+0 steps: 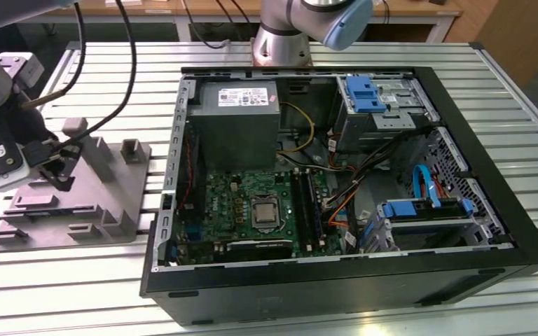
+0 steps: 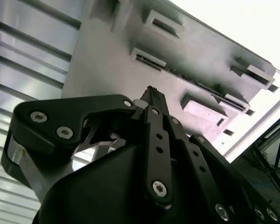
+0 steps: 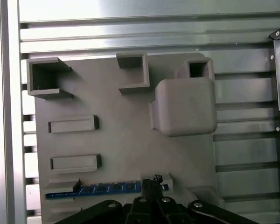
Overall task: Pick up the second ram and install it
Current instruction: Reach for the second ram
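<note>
The second ram [image 3: 102, 188], a slim blue-green stick, lies on edge in a slot of the grey holder tray [image 3: 126, 140] near one of the tray's sides. The tray [image 1: 73, 210] sits on the slatted table at the exterior view's left, beside the open computer case [image 1: 344, 182]. My gripper [image 1: 61, 180] hangs over the tray. In the first wrist view my gripper [image 3: 152, 181] has its fingertips drawn together, overlapping the ram close to one end. In the second wrist view the closed tips [image 2: 151, 92] stand just off the tray surface. No grip on the ram shows.
Inside the case lie the green motherboard [image 1: 250, 210] with its silver processor [image 1: 266, 213] and black memory slots [image 1: 305, 210], plus cables and blue drive brackets [image 1: 363, 94]. The tray carries upright posts [image 1: 101, 154] and raised blocks. The arm's base [image 1: 283, 35] stands behind the case.
</note>
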